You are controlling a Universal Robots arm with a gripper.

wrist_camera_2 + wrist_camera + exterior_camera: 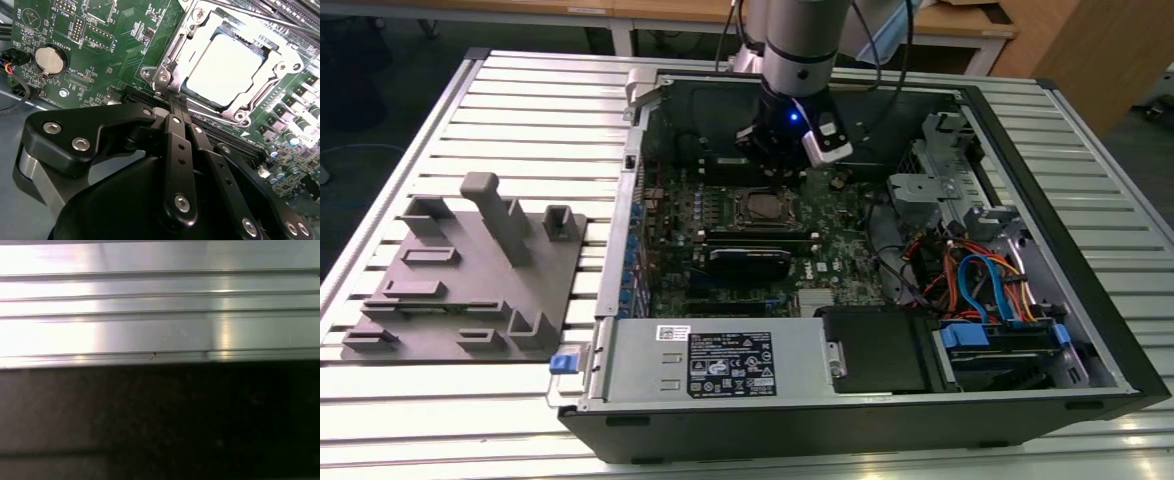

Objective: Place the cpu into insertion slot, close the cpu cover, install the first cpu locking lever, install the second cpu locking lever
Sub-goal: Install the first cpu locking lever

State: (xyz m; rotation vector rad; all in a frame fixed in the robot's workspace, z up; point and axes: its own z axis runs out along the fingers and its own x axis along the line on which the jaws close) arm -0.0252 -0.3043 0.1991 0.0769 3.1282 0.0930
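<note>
Gripper fingers pressed together, empty, tips at socket corner beside cpu cover. Cpu seated in insertion slot, cover down over it. Pinched tips look suited for hooking a locking lever, not for gripping.

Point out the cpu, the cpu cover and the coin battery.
cpu (226, 70): second wrist view, middle of its metal top.
cpu cover (274, 82): second wrist view, frame edge.
coin battery (50, 60): second wrist view, its face.

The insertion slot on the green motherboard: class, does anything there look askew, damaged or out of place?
Nothing stands out. The cpu lies flat and square in the insertion slot, framed by the cpu cover; the claw sits at the socket's edge.
</note>
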